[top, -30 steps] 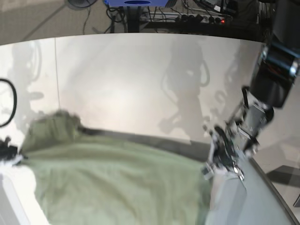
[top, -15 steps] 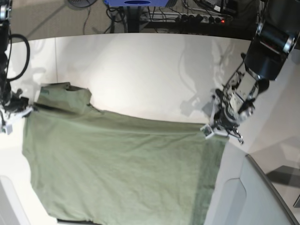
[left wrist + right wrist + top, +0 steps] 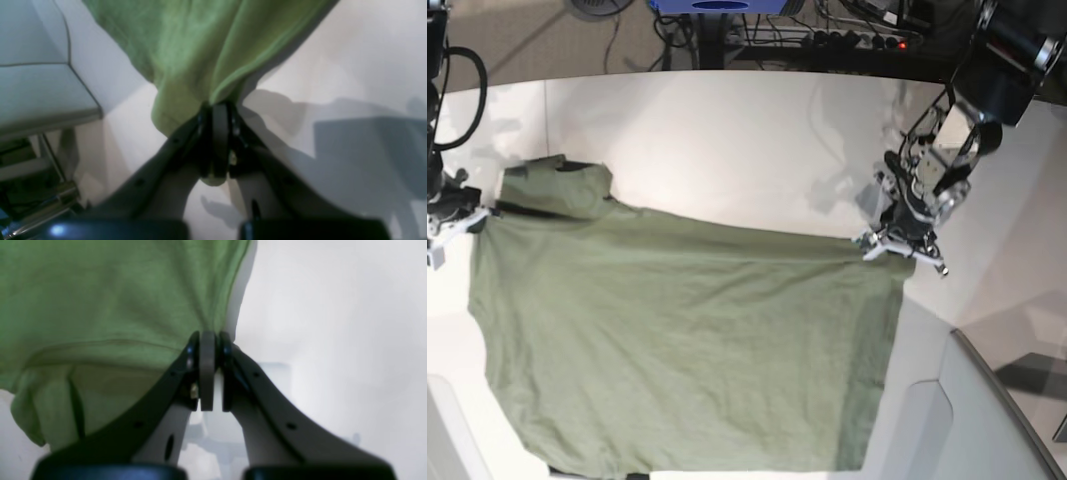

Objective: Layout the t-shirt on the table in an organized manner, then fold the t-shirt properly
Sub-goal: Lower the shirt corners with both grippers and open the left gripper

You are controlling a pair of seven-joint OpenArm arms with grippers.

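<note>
A grey-white angled panel [image 3: 987,420] sits at the lower right corner. Beyond the far edge, a blue box-like stand [image 3: 719,6], tangled black cables [image 3: 847,30] and a power strip with a red light [image 3: 882,42].

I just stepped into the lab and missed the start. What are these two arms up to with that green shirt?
Both arms are spreading the t-shirt out on the table. The left gripper is shut on one corner of the shirt and the right gripper is shut on the opposite edge, near a sleeve. The cloth is stretched fairly flat between them. No fold has been made yet.
</note>
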